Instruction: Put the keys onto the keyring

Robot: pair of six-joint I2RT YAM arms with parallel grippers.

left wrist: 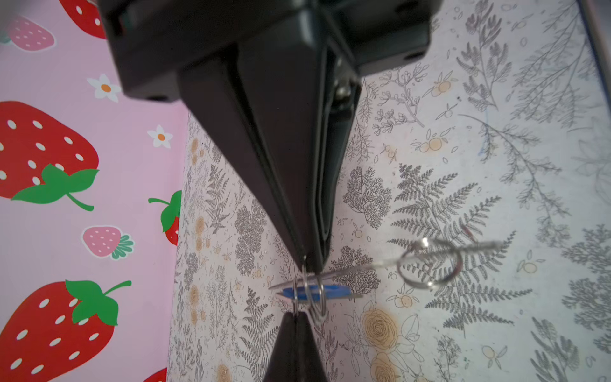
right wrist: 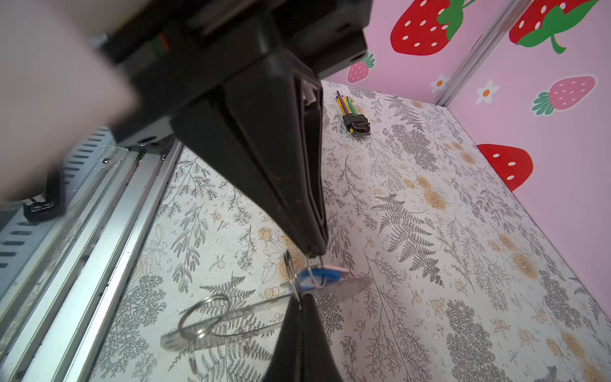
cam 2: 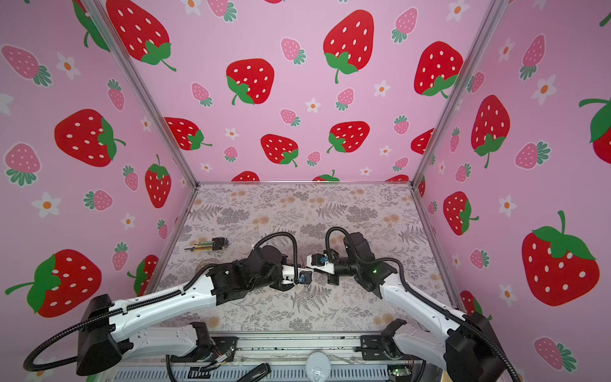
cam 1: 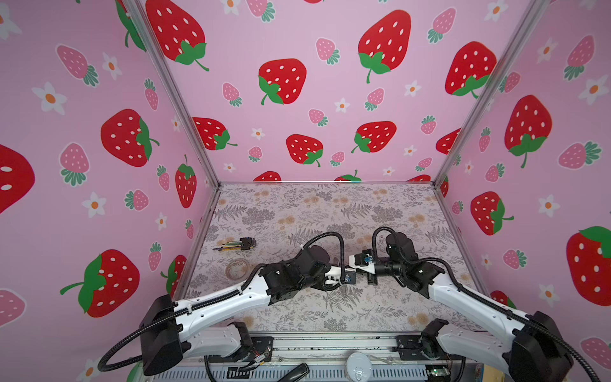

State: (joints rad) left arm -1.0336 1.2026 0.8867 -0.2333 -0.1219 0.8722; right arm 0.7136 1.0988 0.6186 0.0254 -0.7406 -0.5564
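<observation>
Both arms meet tip to tip above the middle of the table. The keys show as one blue-headed key [left wrist: 334,291] [right wrist: 319,276], hanging between the two tips. The keyring [right wrist: 353,285] [left wrist: 380,263] is a flat see-through tag, held up off the table beside the key. It carries a bigger split ring [right wrist: 206,297] [left wrist: 415,282]. A small split ring [right wrist: 291,276] [left wrist: 305,287] spans from one tip to the other. My left gripper [left wrist: 296,313] [right wrist: 312,252] is shut on one side of it. My right gripper [right wrist: 301,297] [left wrist: 310,267] is shut on the opposite side. A thinner wire loop circles the key's head.
A dark bundle of yellow-green-tipped tools [cam 1: 236,244] [right wrist: 355,119] lies at the table's left. A pale ring-shaped thing [cam 1: 237,267] lies just in front of it, near the left arm [cam 1: 231,297]. The metal front rail [right wrist: 109,211] runs close by.
</observation>
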